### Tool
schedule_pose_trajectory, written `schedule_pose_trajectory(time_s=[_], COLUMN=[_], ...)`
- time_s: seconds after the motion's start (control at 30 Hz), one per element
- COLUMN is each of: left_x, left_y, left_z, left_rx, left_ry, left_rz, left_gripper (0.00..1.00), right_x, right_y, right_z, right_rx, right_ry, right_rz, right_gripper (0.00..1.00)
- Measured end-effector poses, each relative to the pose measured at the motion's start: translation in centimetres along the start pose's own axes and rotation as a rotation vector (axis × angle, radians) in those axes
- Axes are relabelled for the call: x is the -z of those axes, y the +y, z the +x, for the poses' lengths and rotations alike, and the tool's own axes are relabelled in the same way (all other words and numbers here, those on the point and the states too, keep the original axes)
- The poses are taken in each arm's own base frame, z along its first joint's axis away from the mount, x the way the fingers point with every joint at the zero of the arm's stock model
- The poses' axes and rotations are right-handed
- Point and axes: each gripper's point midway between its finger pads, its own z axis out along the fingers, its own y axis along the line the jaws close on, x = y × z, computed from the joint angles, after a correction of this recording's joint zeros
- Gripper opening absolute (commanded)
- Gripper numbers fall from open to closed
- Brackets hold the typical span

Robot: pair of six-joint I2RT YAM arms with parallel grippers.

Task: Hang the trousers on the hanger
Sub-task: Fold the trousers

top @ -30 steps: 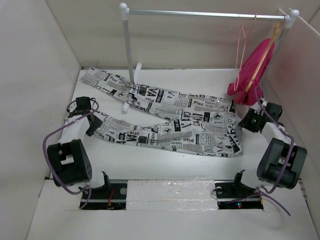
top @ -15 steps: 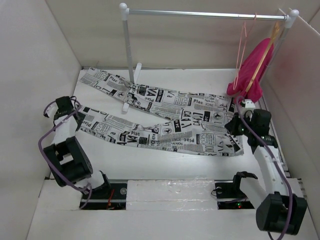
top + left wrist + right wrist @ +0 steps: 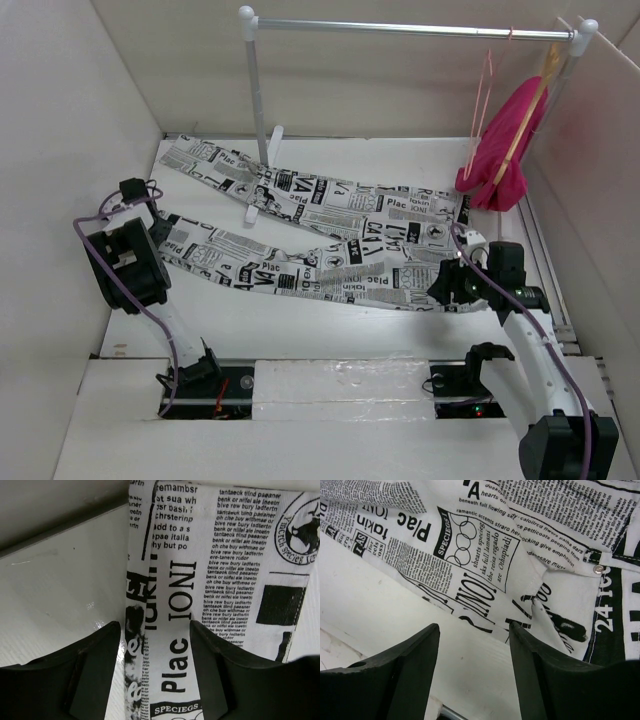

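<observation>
Over the last second the right pincer (image 3: 445, 288) has swung away from the far right corner, forward and inward to the waist end of the long white cloth trousers printed with black newspaper text (image 3: 340, 235). The left pincer (image 3: 158, 232) has pulled out to the cuff of the nearer leg.

In the left wrist view the left pincer (image 3: 155, 630) stands wide, with the long side edge of the trousers (image 3: 225, 555) running up between its fingers and not yet pinched. The right pincer (image 3: 474, 630) is also wide and holds nothing. The long side edge of the trousers (image 3: 485, 540) lies just ahead of its tips, with the bare white table (image 3: 380, 605) below them.

The trousers lie flat across the table between the two pincers. The thin salmon-pink wire hanger (image 3: 487, 85) hangs well beyond the right pincer, on the silver metal rail (image 3: 400, 28), just beside the magenta-pink garment (image 3: 500, 140).

I judge this to be the grasping step, with no lifting begun. Next, each pincer needs to drop onto its end of the cloth and close on it. Both arms then need to raise the trousers together and feed them through the wire triangle.
</observation>
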Motion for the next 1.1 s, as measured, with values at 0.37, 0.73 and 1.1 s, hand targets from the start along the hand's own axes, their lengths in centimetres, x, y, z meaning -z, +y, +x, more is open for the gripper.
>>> schedule_pose_trajectory(time_s=[0.37,0.73,1.1], left_x=[6.0,11.1,1.5], left_y=[0.3,-18.9,-28.2], left_z=[-0.7,-6.4,-1.9], left_rx=[0.042,0.026,-0.104], left_ry=[-0.098,-0.198,-0.062], left_rz=[0.116,0.536,0.472], left_gripper=[0.65,0.63,0.61], right_x=[-0.6,-2.0,-4.1], right_y=[-0.7,0.0,3.9], right_z=[-0.2,-1.7,-5.6], right_rx=[0.024,0.115,0.241], right_ry=[0.042,0.054,0.026], right_rz=[0.01,-0.028,-0.145], right_gripper=[0.0,0.34,0.46])
